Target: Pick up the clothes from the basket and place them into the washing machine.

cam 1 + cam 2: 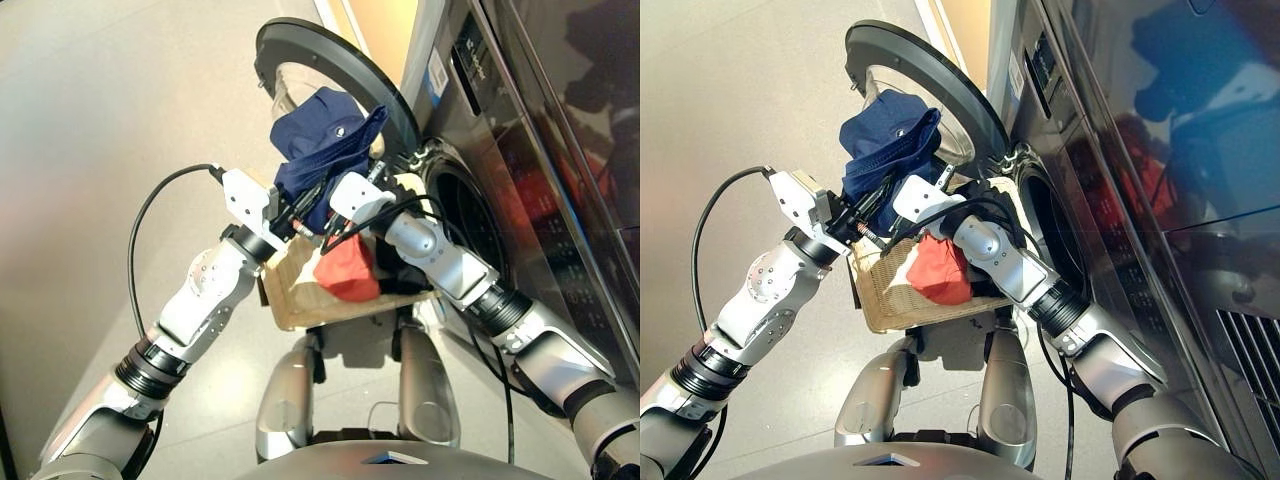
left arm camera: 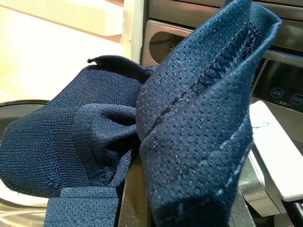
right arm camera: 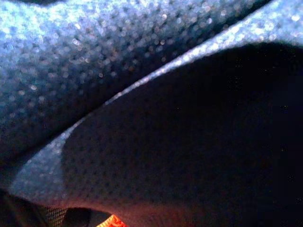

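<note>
Both arms are raised together in front of the washing machine (image 1: 520, 170), and the navy garment (image 1: 325, 140) hangs bunched between them, lifted clear above the basket (image 1: 895, 290). The left hand (image 1: 292, 215) reaches into the lower part of the cloth; in the left wrist view the navy garment (image 2: 189, 132) folds thickly over its fingers, and the hand looks clamped on the fabric. The right hand (image 1: 335, 205) sits just beside the left one, pressed into the same bundle, but the right wrist view is filled with blue cloth (image 3: 142, 71), so I cannot tell how its fingers stand. The top of the garment rises in front of the open round door (image 1: 910, 70), whose black rim curves behind it. The drum mouth (image 1: 465, 215) lies to the right of the bundle, dark inside. Below the hands, the cream wicker basket holds the red-orange garment (image 1: 940, 270), crumpled near its middle, with the black garment (image 1: 400, 275) just beside it on the machine side. The basket sits near the machine's front, over pale floor (image 1: 100, 150).
</note>
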